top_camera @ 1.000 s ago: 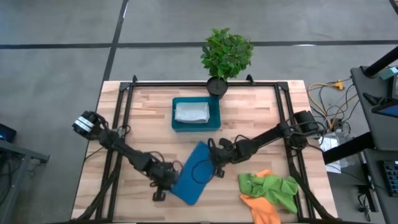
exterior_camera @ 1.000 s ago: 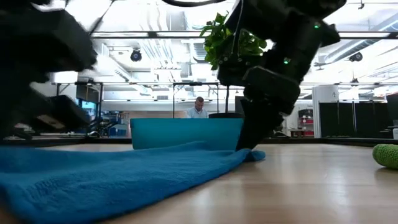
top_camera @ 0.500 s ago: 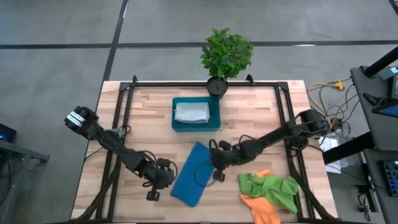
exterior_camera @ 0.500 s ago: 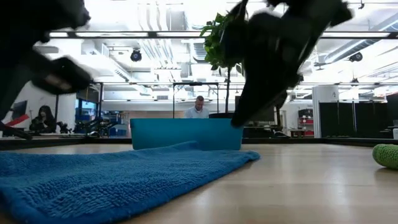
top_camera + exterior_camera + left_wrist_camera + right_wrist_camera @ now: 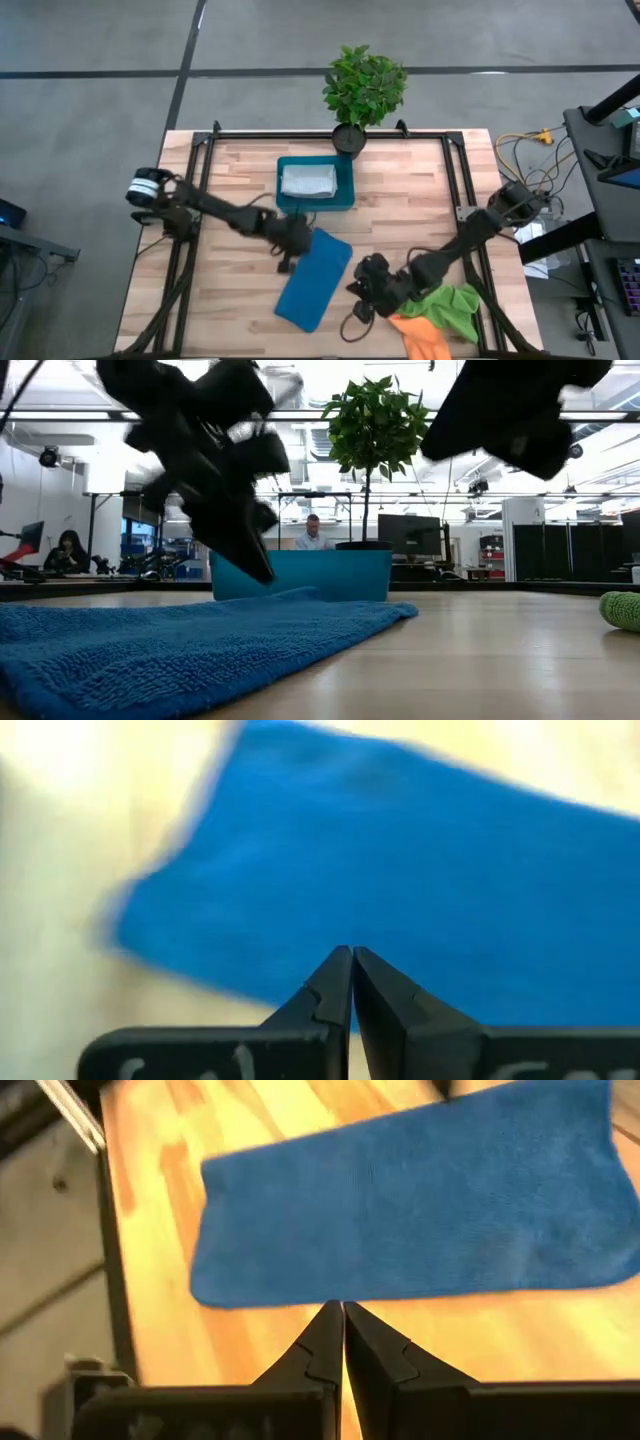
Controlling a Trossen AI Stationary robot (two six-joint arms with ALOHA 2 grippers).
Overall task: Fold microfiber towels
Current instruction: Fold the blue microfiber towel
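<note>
The bright blue towel (image 5: 313, 280) lies folded into a long strip in the middle of the table, flat on the wood. My left gripper (image 5: 298, 243) is shut and hangs just above the strip's far left corner (image 5: 351, 952); in the low view (image 5: 262, 570) it shows clear of the cloth. My right gripper (image 5: 360, 288) is shut and raised beside the strip's right long edge (image 5: 335, 1308). The lime green towel (image 5: 445, 300) and the orange towel (image 5: 420, 338) lie crumpled at the near right. The grey-white towel (image 5: 308, 180) rests folded in the blue tray (image 5: 347, 185).
A potted plant (image 5: 364, 85) stands at the far edge behind the tray. A black frame (image 5: 200, 160) runs along the table's sides. Bare wood (image 5: 230, 310) lies to the left of the blue strip. People sit in the room beyond the table (image 5: 318, 532).
My right gripper has lifted off the blue towel's right edge and swung up and toward the near right, rolling as it went. My left gripper has left the towel's near left side and moved to its far left corner. The towel has stayed flat in place.
</note>
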